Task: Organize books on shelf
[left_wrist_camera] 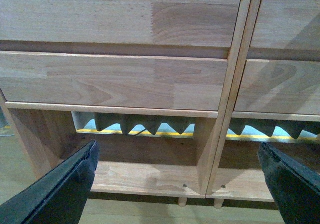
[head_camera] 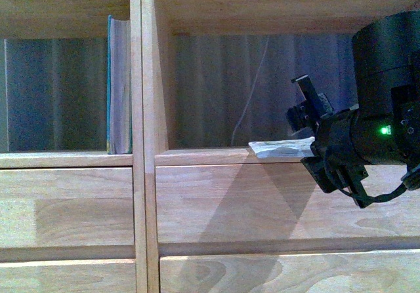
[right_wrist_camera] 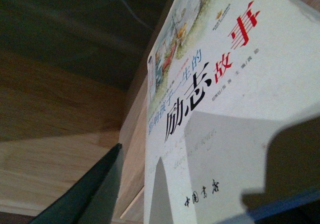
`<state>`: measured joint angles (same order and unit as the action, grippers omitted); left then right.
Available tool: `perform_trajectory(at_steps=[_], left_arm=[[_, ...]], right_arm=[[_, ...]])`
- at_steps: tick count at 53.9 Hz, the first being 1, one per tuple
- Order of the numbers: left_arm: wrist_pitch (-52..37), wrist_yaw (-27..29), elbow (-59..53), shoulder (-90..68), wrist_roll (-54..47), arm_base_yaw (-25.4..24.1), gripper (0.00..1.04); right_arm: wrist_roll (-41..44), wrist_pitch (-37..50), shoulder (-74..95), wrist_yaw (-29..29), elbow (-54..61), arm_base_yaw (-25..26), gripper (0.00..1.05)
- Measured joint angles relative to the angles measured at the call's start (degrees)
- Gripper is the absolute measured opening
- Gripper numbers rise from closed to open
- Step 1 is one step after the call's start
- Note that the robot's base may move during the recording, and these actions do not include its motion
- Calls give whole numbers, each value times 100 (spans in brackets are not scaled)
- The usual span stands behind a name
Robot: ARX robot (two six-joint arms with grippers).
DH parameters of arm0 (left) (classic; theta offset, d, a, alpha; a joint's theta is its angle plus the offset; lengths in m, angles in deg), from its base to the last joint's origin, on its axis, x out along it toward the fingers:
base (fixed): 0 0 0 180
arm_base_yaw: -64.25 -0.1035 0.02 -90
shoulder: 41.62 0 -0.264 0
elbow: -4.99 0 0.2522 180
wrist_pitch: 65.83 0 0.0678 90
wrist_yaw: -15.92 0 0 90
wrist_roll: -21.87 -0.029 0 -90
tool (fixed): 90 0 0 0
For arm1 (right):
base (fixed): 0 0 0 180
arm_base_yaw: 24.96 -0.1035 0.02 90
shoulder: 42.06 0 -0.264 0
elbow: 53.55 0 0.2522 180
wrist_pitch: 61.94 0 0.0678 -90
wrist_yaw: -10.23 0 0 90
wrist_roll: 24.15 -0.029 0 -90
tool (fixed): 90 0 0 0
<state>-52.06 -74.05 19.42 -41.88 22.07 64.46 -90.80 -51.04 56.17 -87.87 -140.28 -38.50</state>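
Black fingers (right_wrist_camera: 85,199) of the right gripper (head_camera: 314,142) clamp one end of the thin white book (right_wrist_camera: 225,108). Its cover carries large dark and red characters and a small colour picture. It lies flat at the front edge of the right-hand compartment of the shelf (head_camera: 147,109). One compartment over, the teal book (head_camera: 119,86) stands upright against the divider. Lower down, the left gripper (left_wrist_camera: 179,151) is spread wide and empty before the drawer fronts (left_wrist_camera: 115,81).

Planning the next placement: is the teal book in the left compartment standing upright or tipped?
Upright. The teal book stands on end against the shelf divider, page edges facing out.
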Motion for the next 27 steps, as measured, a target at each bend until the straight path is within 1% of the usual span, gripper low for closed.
perform_trajectory(at_steps=[2, 6, 7, 12, 16, 27], left_arm=[[0, 0, 0, 0, 0, 0, 98], [0, 0, 0, 0, 0, 0, 98], [0, 0, 0, 0, 0, 0, 98], [0, 0, 0, 0, 0, 0, 98], [0, 0, 0, 0, 0, 0, 98], [0, 0, 0, 0, 0, 0, 98]], right_arm=[[-7, 2, 0, -2, 0, 0, 43], [-66, 63, 0, 7, 26, 2, 29], [-109, 111, 0, 24, 50, 7, 24], [-273, 269, -31, 111, 175, 39, 11], [-345, 393, -118, 212, 319, 83, 8], [-632, 782, -844, 636, 955, 439, 8]])
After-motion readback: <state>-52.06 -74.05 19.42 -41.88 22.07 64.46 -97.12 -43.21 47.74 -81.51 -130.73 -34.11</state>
